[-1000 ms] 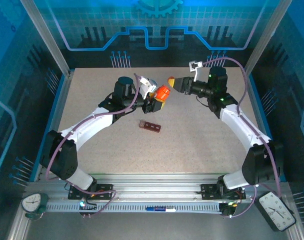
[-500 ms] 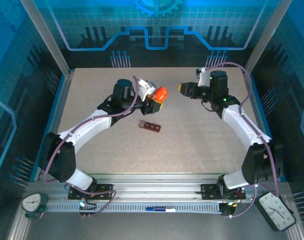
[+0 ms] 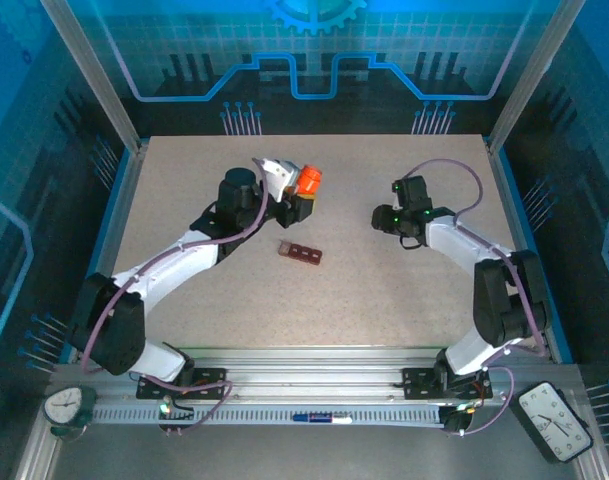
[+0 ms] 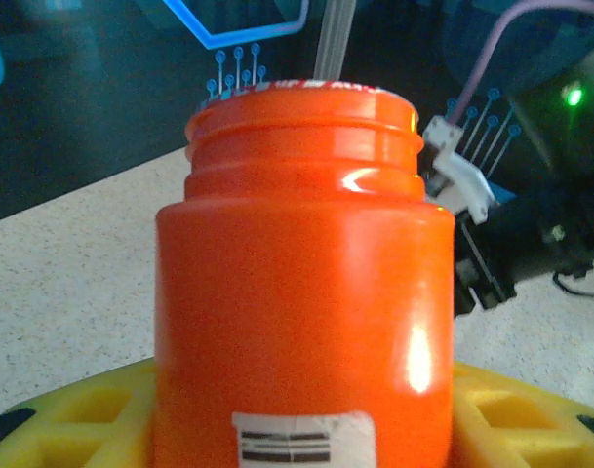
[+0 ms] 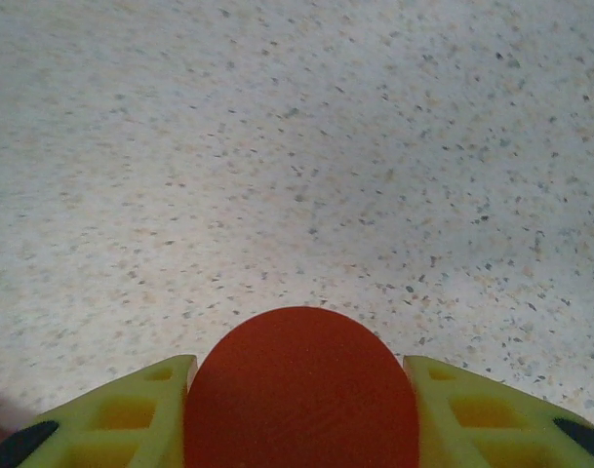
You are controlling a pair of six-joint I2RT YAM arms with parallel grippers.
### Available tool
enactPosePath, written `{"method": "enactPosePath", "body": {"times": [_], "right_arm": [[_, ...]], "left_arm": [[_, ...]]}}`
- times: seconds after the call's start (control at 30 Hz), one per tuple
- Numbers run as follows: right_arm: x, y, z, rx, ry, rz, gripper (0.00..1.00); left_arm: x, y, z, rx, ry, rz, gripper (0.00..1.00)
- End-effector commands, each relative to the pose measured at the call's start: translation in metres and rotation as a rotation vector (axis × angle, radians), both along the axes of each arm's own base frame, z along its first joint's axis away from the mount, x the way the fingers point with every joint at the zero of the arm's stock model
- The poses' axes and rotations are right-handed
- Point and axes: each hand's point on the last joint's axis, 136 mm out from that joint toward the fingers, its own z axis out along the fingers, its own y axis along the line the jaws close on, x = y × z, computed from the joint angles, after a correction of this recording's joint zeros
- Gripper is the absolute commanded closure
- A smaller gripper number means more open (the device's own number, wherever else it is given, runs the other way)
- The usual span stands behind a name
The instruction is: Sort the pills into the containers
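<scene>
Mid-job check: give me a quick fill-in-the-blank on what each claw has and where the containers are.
The left claw holds an uncapped bottle coloured ____.
The right claw is shut on its round ____.
The containers lie on the ____, between the arms.
Missing: orange; cap; table.

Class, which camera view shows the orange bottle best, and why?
The left wrist view: the orange bottle is close up in the left pincer, its threaded neck and label plain. The top external view shows it small, at that pincer's tip.
</scene>
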Motion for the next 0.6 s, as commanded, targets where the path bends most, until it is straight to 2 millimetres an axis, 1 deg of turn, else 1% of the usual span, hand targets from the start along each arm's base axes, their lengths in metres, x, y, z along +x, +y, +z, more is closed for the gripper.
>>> {"method": "enactPosePath", "body": {"times": [0.0, 0.1, 0.27, 0.47, 0.57], "right_arm": [[-0.005, -0.01, -0.018, -0.089, 0.04, -0.094, 0.58], [-0.009, -0.008, -0.03, -0.126, 0.066, -0.118, 0.57], [-0.015, -0.002, -0.049, -0.14, 0.119, -0.151, 0.56], [-0.021, 0.012, -0.066, -0.14, 0.183, -0.139, 0.52], [-0.022, 0.019, -0.074, -0.146, 0.209, -0.124, 0.48]], "left_arm": [[0.001, 0.011, 0.025, -0.047, -0.052, 0.059, 1.0], [0.001, 0.015, 0.021, -0.025, -0.04, 0.075, 1.0], [0.001, 0.016, 0.015, -0.008, -0.021, 0.081, 1.0], [-0.001, 0.016, 0.018, 0.0, -0.005, 0.076, 1.0], [-0.005, 0.019, 0.02, 0.007, -0.005, 0.083, 1.0]]}}
